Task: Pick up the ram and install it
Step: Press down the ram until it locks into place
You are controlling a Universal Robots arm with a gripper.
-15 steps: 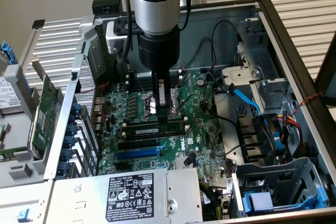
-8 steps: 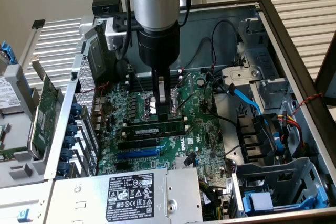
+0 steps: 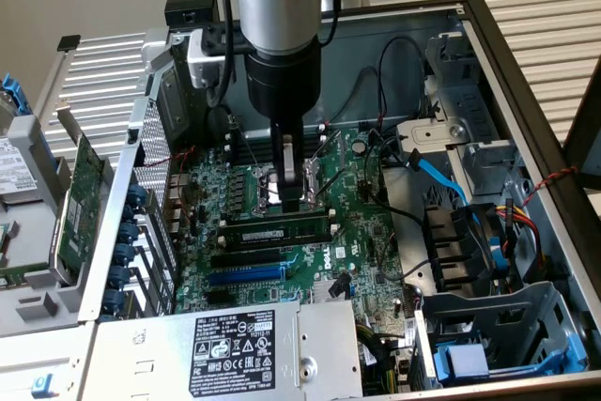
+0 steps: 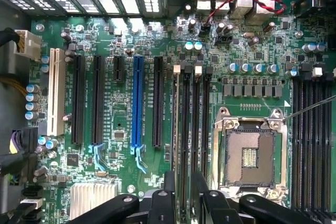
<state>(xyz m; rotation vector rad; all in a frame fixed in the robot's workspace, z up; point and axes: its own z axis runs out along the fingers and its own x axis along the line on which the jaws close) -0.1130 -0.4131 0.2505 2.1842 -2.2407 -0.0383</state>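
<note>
The open computer case (image 3: 526,91) lies flat. The pincer (image 3: 291,202), partly spread, hovers right above the ram (image 3: 277,231) (already in its slot). I think it needs pressing down.

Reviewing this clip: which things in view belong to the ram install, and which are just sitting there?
Part of the job:
the ram, standing on edge
the gripper, close above the ram
the black memory slots

Just there:
CPU socket
blue expansion slot
power supply
green expansion card
blue cable
</note>
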